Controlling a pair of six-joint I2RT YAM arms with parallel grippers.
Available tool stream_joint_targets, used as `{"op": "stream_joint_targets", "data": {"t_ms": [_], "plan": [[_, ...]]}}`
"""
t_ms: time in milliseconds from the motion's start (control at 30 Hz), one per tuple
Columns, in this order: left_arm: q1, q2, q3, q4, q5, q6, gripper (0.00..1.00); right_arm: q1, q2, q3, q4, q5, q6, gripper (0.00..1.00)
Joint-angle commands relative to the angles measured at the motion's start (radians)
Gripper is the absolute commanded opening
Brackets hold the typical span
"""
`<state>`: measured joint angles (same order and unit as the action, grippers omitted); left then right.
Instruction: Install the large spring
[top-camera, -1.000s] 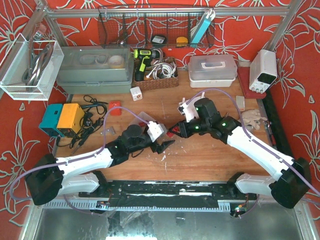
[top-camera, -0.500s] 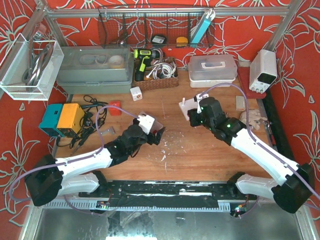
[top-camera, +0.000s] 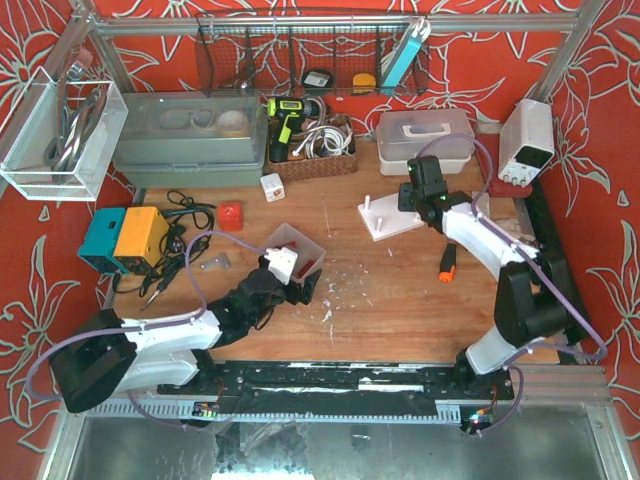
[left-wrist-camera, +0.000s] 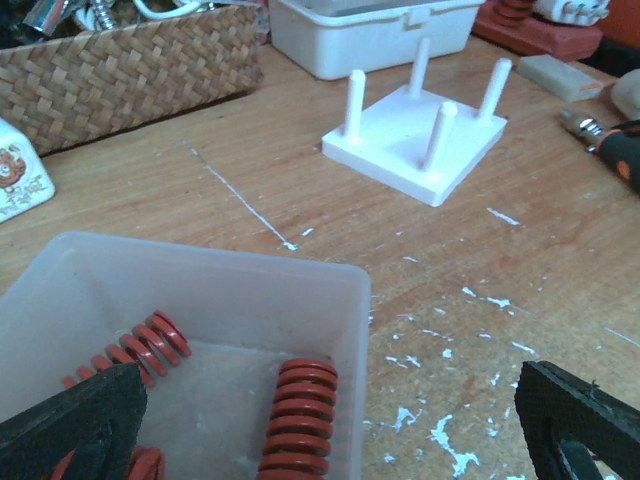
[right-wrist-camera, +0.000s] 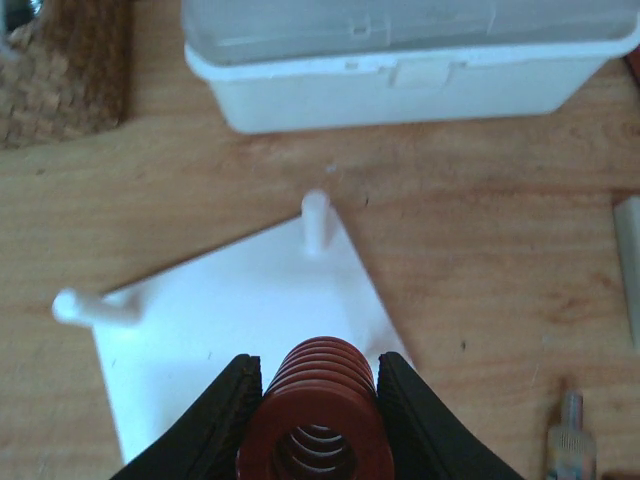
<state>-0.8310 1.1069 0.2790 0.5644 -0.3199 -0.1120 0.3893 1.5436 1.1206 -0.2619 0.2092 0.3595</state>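
Right gripper (right-wrist-camera: 318, 445) has swung from table centre toward the far right corner. Its fingers are clamped on the large spring (right-wrist-camera: 318, 395), held just above the white peg board (right-wrist-camera: 230, 350). The spring sits on none of the 4 pegs yet. Left gripper (left-wrist-camera: 325, 425) has shifted slightly left and lower, jaws wide apart over the spring bin (left-wrist-camera: 200, 265). Judgement: pickup done; I next align bore to peg and lower.
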Motion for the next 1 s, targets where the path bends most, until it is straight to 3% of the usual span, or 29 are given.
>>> {"op": "stream_joint_targets", "data": {"t_ms": [0, 333, 533, 967], "plan": [[0.003, -0.038, -0.016, 0.111, 0.059, 0.011, 1.0, -0.043, 0.093, 0.127, 0.034, 0.052, -0.05, 0.0], [0.003, -0.071, -0.022, 0.109, 0.098, 0.027, 1.0, -0.104, 0.264, 0.273, 0.059, -0.057, -0.039, 0.0], [0.001, -0.097, -0.019, 0.096, 0.149, 0.029, 1.0, -0.104, 0.326, 0.365, -0.006, -0.066, -0.058, 0.0], [0.0, -0.105, -0.017, 0.08, 0.117, 0.046, 1.0, -0.104, 0.402, 0.468, -0.136, -0.097, -0.077, 0.0]]}}
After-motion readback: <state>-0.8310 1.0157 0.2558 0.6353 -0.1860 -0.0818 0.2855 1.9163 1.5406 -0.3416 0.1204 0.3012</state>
